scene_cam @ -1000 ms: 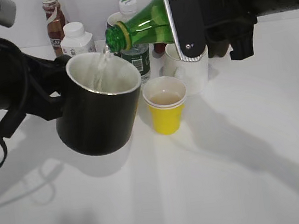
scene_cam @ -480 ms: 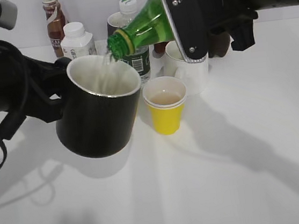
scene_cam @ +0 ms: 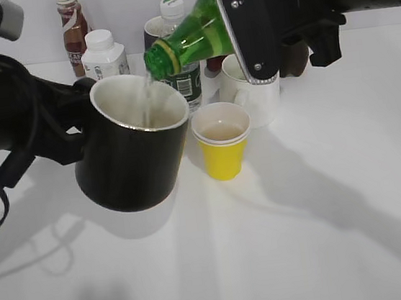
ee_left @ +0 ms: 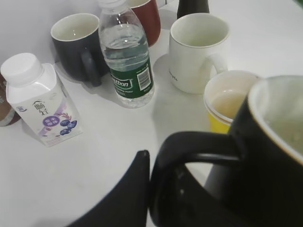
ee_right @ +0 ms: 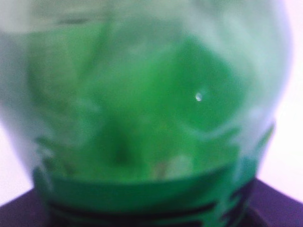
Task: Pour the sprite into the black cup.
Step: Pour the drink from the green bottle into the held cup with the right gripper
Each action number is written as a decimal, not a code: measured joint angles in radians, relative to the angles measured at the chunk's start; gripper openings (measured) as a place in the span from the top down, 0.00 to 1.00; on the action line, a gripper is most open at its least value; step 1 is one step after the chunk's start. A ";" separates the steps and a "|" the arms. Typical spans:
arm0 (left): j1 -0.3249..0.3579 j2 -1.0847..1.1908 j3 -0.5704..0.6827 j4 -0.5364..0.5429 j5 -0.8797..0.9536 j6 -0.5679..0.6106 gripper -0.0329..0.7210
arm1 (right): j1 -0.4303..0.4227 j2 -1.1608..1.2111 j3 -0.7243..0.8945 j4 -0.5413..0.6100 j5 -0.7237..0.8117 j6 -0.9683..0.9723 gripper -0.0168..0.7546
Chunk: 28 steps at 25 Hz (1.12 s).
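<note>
Two claws share the pour, which by the look of it is the step in hand. Left claw (scene_cam: 75, 128) grips the black cup (scene_cam: 132, 154) by its handle; the wrist view shows the loop pinched against a dark finger, with the cup body just to the right of the claw and lifted off the table. Its mouth tilts slightly toward the bottle. Into the cup, a thin clear stream falls from the sprite (scene_cam: 188, 39) mouth, which hangs just above the far rim of the cup. The sprite is tipped neck-down to the left, its body clamped in the right claw (scene_cam: 248, 29); the right wrist view is filled with blurred green plastic, so the bottle sits hard against that claw. A yellow cup (scene_cam: 222, 142) stands just right of the black cup, below the bottle.

Next move, as a judgement: hold the tilt until the fill suffices, then right the sprite without dripping onto the yellow cup.
</note>
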 joint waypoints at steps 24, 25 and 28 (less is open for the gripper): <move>0.012 0.000 0.000 0.022 -0.076 0.001 0.88 | -0.004 0.000 -0.003 0.526 0.070 0.039 0.44; 0.022 0.000 0.000 0.021 -0.089 0.001 0.88 | -0.008 0.000 -0.003 0.593 0.069 0.038 0.44; 0.070 0.001 0.000 0.020 -0.104 0.001 0.88 | -0.053 -0.024 0.032 0.801 -0.001 0.040 0.44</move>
